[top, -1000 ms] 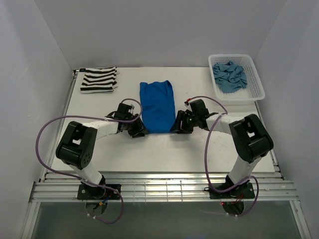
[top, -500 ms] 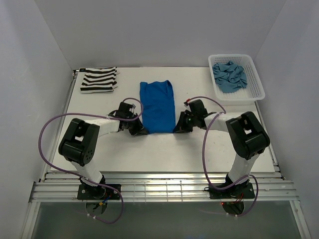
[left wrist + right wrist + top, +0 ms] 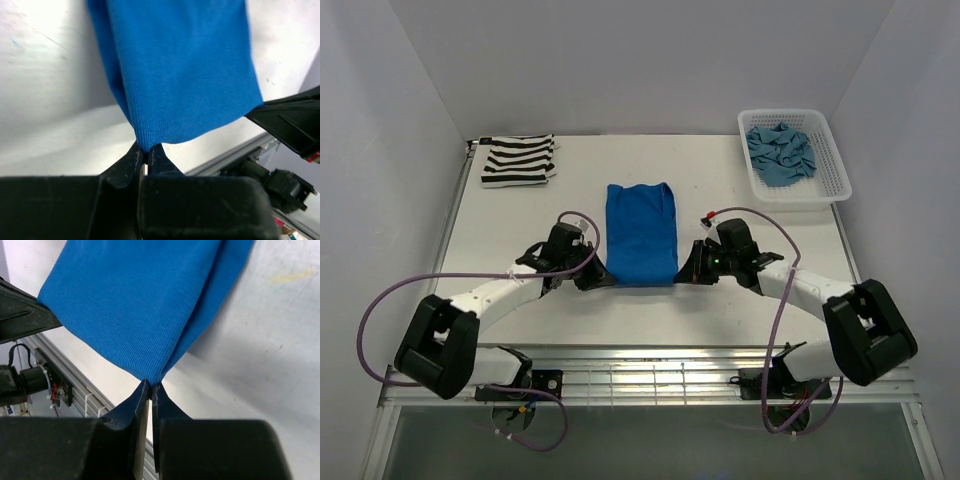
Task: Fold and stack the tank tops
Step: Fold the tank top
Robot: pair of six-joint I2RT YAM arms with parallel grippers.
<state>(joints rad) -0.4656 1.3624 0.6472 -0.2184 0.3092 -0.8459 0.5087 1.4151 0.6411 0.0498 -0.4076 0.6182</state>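
The bright royal blue tank top [image 3: 640, 232] hangs lifted over the middle of the table, held by its two near corners. My left gripper [image 3: 603, 281] is shut on its near left corner [image 3: 145, 145], the cloth [image 3: 180, 70] pinched between the tips. My right gripper [image 3: 686, 277] is shut on the near right corner [image 3: 150, 380] of the same blue top [image 3: 145, 305]. The black-and-white striped tank top [image 3: 519, 160] lies folded at the far left. The teal-blue tank top [image 3: 780, 153] sits crumpled in the basket.
The white lattice basket [image 3: 835, 175] stands at the far right corner of the table. White walls close in the table on three sides. A metal rail [image 3: 650, 375] runs along the near edge, by the arm bases.
Both grippers shut on the blue top's near corners and drew back toward the near edge. The cloth has lifted and its near edge has come closer to me.
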